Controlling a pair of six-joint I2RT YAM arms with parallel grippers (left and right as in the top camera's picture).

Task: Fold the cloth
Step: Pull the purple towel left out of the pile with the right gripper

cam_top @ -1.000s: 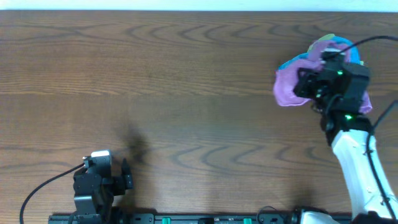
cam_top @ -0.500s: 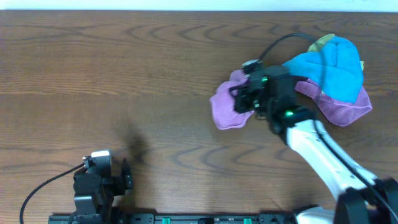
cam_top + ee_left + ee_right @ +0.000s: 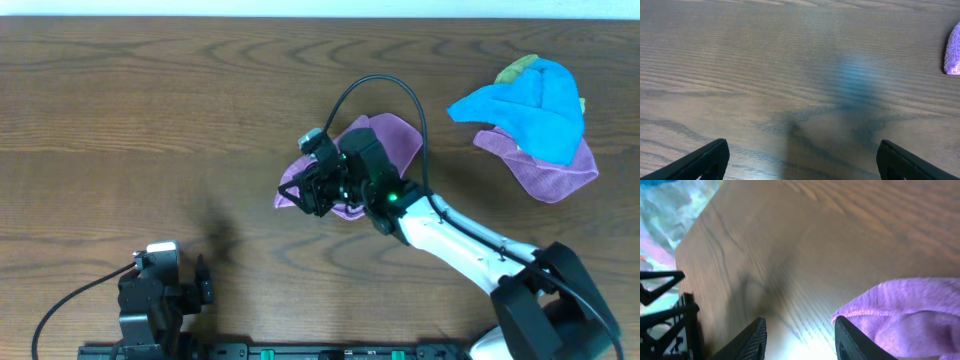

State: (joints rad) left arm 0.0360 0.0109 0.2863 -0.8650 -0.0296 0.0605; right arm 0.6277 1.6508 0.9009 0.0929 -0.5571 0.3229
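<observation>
A purple cloth (image 3: 388, 138) lies crumpled at the table's centre. My right gripper (image 3: 310, 193) is over its left end, well above the table. In the right wrist view the fingers (image 3: 800, 326) are apart with bare wood between them, and the cloth's hem (image 3: 910, 310) lies against the right finger, not between the jaws. My left gripper (image 3: 204, 280) rests at the front left edge, open and empty (image 3: 802, 152). A corner of the purple cloth shows at the right edge of the left wrist view (image 3: 953, 50).
A pile of other cloths sits at the back right: a blue one (image 3: 535, 108) over a second purple one (image 3: 548, 176), with a green bit (image 3: 516, 68) at the top. The right arm's black cable (image 3: 375, 85) loops over the centre cloth.
My right gripper has swept from the back-right pile to the table's centre, pulling the purple cloth off the pile with it. The left arm has not moved.
</observation>
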